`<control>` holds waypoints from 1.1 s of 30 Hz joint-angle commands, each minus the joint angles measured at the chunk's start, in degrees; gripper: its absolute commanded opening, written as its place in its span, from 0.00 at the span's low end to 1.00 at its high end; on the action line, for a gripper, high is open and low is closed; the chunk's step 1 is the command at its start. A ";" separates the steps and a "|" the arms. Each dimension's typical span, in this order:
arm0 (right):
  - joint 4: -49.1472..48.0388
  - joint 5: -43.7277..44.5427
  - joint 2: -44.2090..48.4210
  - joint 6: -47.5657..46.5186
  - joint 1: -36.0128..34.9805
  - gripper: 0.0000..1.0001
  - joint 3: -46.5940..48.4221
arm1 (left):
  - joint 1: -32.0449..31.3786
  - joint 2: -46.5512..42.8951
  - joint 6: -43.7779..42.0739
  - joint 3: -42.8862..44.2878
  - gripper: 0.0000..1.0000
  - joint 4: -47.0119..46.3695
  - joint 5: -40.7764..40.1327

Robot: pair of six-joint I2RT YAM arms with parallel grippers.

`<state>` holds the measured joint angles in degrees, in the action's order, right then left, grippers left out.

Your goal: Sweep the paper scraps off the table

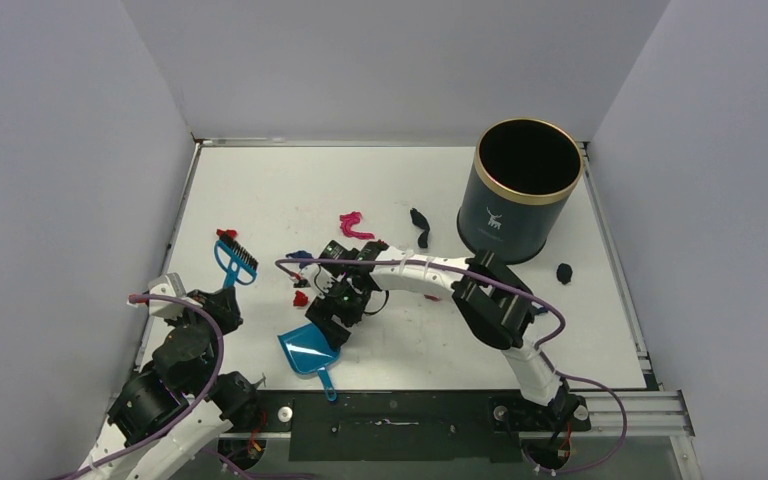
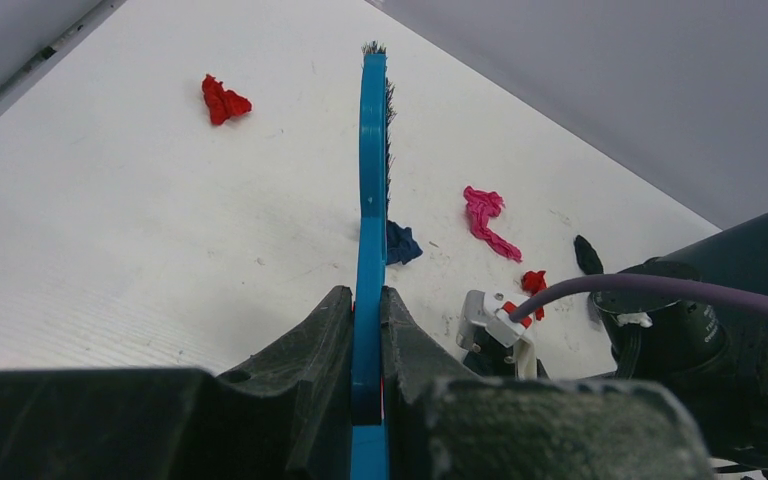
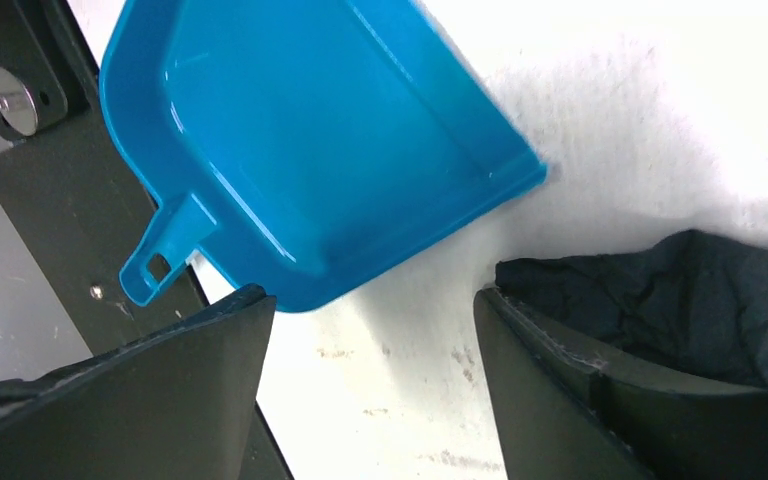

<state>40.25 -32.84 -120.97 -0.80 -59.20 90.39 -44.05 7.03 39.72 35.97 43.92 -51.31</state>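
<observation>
Paper scraps lie on the white table point(image 1: 260, 190): a red lump point(image 1: 226, 235), a magenta strip point(image 1: 353, 225), a black strip point(image 1: 420, 228), a dark lump point(image 1: 564, 272) and a small red scrap point(image 1: 301, 298). My left gripper point(image 1: 227, 295) is shut on the handle of the blue hand brush point(image 1: 236, 260). In the left wrist view the gripper point(image 2: 368, 300) holds the brush point(image 2: 371, 150) edge-on, with a red scrap point(image 2: 222, 100), a dark blue scrap point(image 2: 400, 243) and a magenta strip point(image 2: 487, 220) beyond it. My right gripper point(image 3: 370, 300) is open and empty, just above the table beside the blue dustpan point(image 3: 310, 150). A dark blue scrap point(image 3: 680, 300) lies by its right finger.
A dark teal bin with a gold rim point(image 1: 520, 190) stands at the back right. The dustpan point(image 1: 307, 350) lies near the table's front edge, its handle toward the dark base plate point(image 1: 400, 410). Grey walls close in the table on three sides.
</observation>
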 commanded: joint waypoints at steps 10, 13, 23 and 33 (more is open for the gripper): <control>0.59 11.51 -3.05 0.21 -3.38 0.45 5.32 | 1.90 1.11 -1.74 -0.19 0.00 -3.96 2.14; 0.62 15.87 -0.89 -1.37 -4.38 0.34 3.65 | 2.49 1.21 -2.01 -0.43 0.00 -4.47 2.83; 2.30 19.78 6.70 -8.77 -4.23 0.05 -1.84 | 4.14 1.62 -3.00 -0.80 0.00 -5.90 5.16; 1.40 21.27 15.94 -16.86 3.27 0.16 -10.93 | 4.54 2.01 -4.43 -1.34 0.00 -7.91 8.05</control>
<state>42.52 -10.70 -108.73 -14.26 -60.97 80.95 -40.01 8.03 36.75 34.96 39.92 -45.39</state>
